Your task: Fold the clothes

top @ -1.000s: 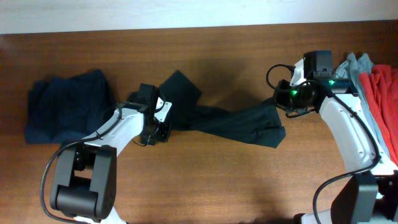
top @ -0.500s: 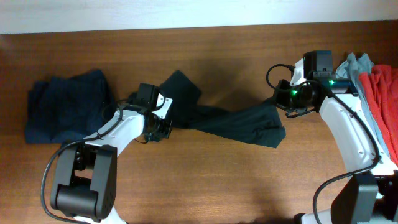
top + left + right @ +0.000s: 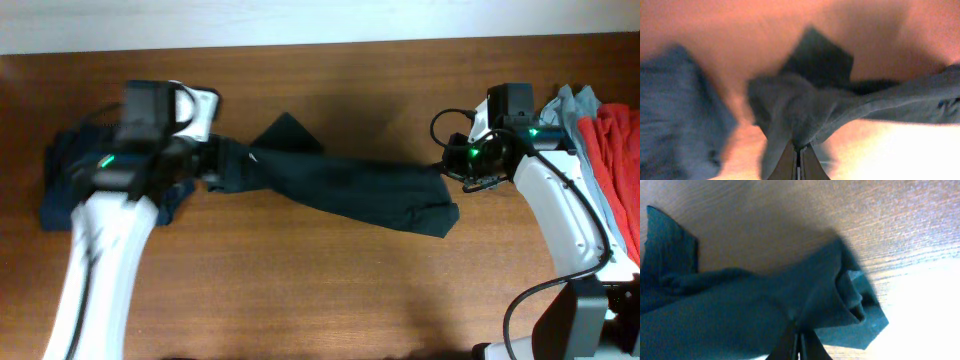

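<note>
A black T-shirt (image 3: 350, 190) from the clothes is stretched in a long band across the middle of the table. My left gripper (image 3: 215, 165) is shut on its bunched left end, with the cloth rising straight out of the closed left gripper (image 3: 799, 150). One sleeve (image 3: 290, 135) sticks out behind the band. My right gripper (image 3: 447, 168) is shut on the shirt's right end. In the right wrist view the dark shirt (image 3: 740, 310) folds over the closed right gripper (image 3: 799, 337). The left arm is blurred in the overhead view.
A navy garment (image 3: 75, 185) lies in a heap at the far left, also seen as the navy garment (image 3: 675, 115) beside the shirt. Red cloth (image 3: 615, 135) and grey-blue cloth (image 3: 575, 105) are piled at the right edge behind the right arm.
My left gripper has shut on the shirt's left end and swung up and to the left, pulling the shirt out long. The right gripper has stayed put.
</note>
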### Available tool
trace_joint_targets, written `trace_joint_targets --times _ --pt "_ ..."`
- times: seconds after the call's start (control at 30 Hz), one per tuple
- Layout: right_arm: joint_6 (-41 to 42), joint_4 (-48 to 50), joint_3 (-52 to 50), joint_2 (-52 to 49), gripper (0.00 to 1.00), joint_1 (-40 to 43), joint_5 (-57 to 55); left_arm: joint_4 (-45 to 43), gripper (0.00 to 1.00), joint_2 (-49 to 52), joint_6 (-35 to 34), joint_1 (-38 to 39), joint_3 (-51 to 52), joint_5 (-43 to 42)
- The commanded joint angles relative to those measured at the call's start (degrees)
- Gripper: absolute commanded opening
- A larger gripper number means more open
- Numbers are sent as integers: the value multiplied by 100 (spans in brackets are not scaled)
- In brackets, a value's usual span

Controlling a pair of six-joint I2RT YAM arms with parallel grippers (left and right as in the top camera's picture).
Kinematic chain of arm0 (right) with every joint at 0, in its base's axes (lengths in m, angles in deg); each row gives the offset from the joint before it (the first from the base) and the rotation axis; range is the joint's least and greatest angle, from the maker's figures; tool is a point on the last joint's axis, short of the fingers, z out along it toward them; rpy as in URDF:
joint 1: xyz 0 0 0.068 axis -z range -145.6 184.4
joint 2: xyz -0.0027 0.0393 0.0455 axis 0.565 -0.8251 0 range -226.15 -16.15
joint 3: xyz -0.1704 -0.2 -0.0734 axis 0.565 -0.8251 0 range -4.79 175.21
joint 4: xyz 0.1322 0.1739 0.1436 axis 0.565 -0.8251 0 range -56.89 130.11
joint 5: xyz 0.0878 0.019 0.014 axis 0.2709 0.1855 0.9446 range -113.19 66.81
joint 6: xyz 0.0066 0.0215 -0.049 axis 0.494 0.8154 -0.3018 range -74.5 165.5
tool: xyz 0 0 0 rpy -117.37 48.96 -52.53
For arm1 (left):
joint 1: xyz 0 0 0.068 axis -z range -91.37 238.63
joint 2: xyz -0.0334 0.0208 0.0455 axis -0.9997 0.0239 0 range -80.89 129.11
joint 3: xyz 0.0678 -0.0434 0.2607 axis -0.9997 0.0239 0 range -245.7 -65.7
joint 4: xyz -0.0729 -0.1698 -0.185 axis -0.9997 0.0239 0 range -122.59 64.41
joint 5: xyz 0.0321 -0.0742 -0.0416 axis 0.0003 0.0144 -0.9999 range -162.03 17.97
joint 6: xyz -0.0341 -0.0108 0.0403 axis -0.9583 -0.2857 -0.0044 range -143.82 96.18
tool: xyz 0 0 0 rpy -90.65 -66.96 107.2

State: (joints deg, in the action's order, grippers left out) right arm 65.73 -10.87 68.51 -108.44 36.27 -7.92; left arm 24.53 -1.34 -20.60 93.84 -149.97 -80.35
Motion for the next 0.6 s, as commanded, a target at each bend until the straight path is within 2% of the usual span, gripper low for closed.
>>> trace_joint_targets --times 0.0,0.27,0.47,0.57 --pt "-92 -114 92 98 5 -31 -205 229 0 -531 9 -105 -15 348" --pt "-142 -664 87 96 5 -37 -208 695 0 -540 79 -103 -15 581" --pt "-136 -271 87 13 9 -39 -168 634 0 35 227 -98 -15 579" --pt "-197 166 85 -79 9 -76 -157 516 0 793 289 -98 -15 566"
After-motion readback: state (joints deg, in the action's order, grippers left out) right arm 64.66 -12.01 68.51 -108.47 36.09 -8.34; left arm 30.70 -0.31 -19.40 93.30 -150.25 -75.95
